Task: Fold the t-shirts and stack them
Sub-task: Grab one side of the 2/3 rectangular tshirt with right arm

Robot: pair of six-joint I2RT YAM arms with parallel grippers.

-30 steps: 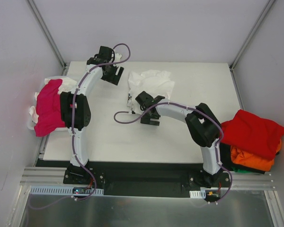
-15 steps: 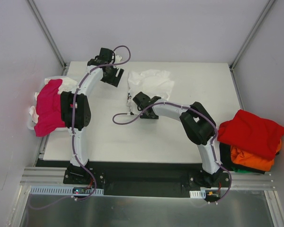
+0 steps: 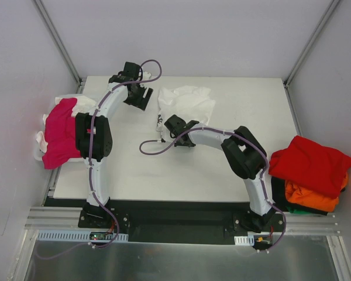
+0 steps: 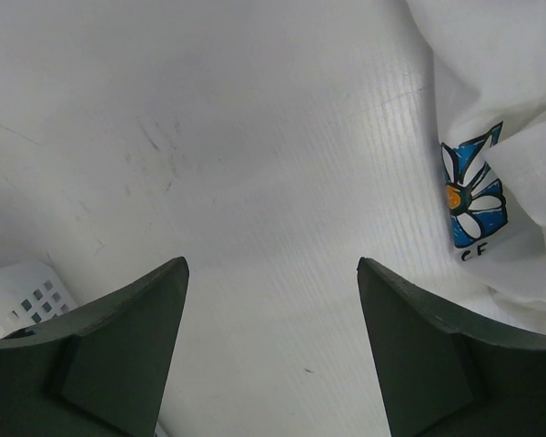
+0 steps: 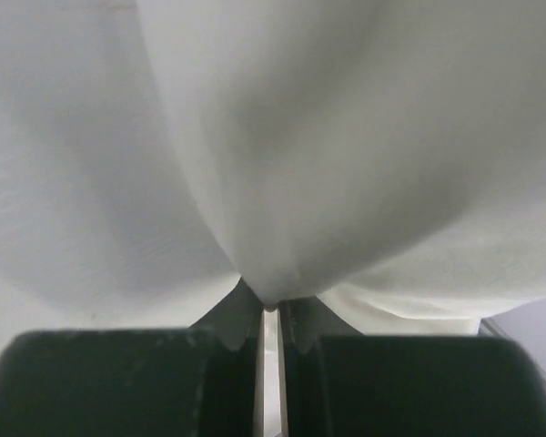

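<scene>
A crumpled white t-shirt (image 3: 187, 102) lies at the back middle of the table; its blue daisy print (image 4: 474, 196) shows in the left wrist view. My right gripper (image 3: 168, 124) is at the shirt's near left edge, shut on a pinch of the white cloth (image 5: 346, 137), and its jaws (image 5: 269, 308) meet on a fold. My left gripper (image 3: 141, 96) hangs open just left of the shirt, with only bare table between its fingertips (image 4: 271, 264). A magenta t-shirt (image 3: 58, 133) drapes over the left bin. Red (image 3: 313, 163) and orange (image 3: 313, 197) t-shirts are stacked off the right edge.
A white slotted bin (image 3: 67, 100) holding more white cloth sits at the table's left edge, and its corner (image 4: 18, 296) shows in the left wrist view. Something green (image 3: 293, 206) lies under the orange shirt. Cage posts rise at both back corners.
My right gripper stayed at the white shirt's near edge and shut on the cloth. The left gripper has barely moved and stays open.
</scene>
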